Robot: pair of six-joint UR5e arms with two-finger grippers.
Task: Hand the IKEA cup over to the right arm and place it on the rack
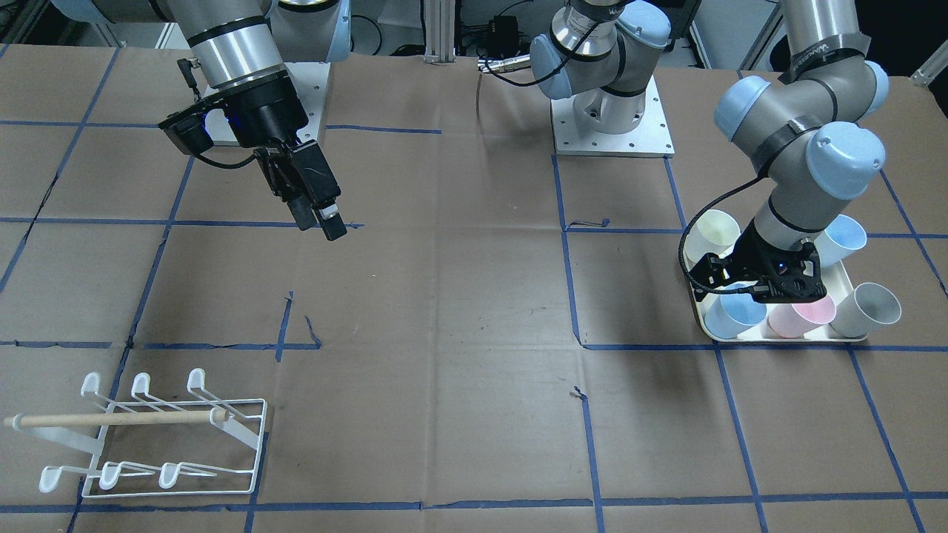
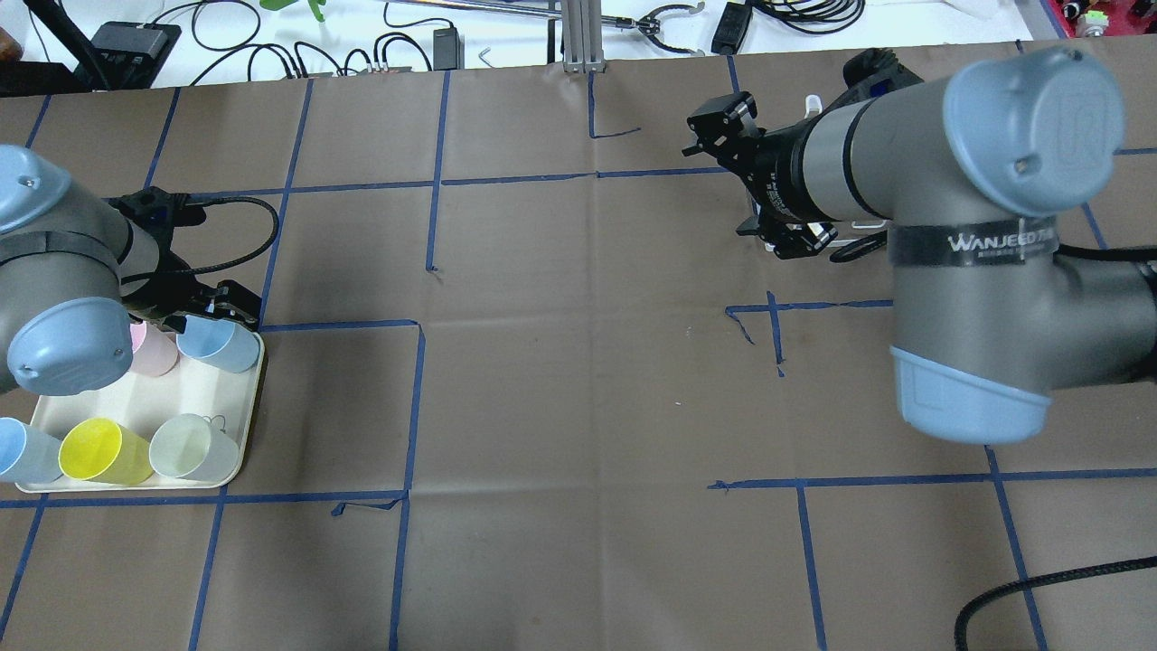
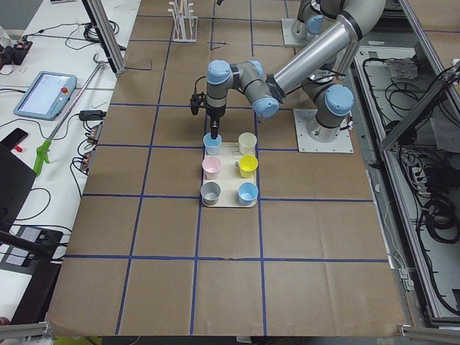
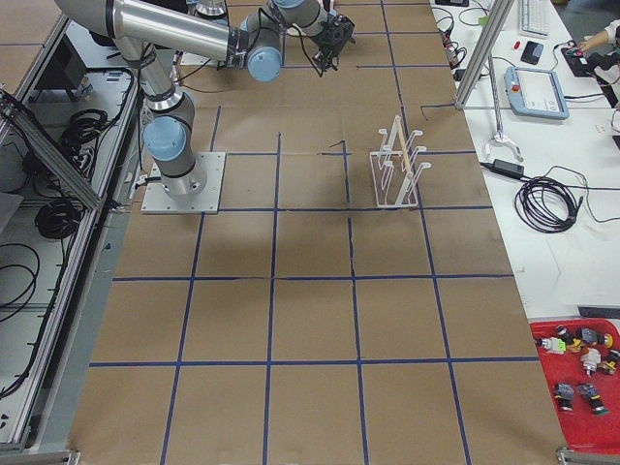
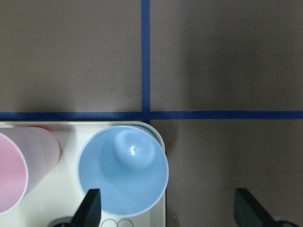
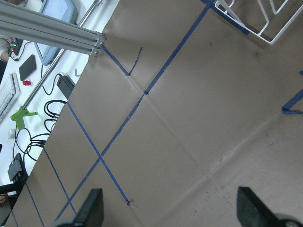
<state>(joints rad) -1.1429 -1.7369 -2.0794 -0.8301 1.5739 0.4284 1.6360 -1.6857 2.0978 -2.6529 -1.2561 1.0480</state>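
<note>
Several pastel cups stand on a cream tray [image 2: 194, 398]. My left gripper [image 5: 170, 210] is open and hovers just above the light blue cup [image 5: 123, 170] at the tray's corner, one finger [image 5: 90, 210] over the cup's mouth and the other outside it over the table. That cup also shows in the overhead view [image 2: 217, 345] and the front view [image 1: 733, 311]. My right gripper [image 1: 320, 224] is open and empty, held above bare table. The white wire rack [image 1: 170, 437] with its wooden dowel stands near the table's operator-side edge; it also shows in the right side view [image 4: 397, 165].
Also on the tray are a pink cup [image 2: 152, 351], a yellow cup [image 2: 104, 449], a cream cup [image 2: 190, 446], another light blue cup [image 2: 18, 448] and a grey cup [image 1: 866, 311]. Blue tape lines grid the brown table. The rack's corner shows in the right wrist view [image 6: 260, 19].
</note>
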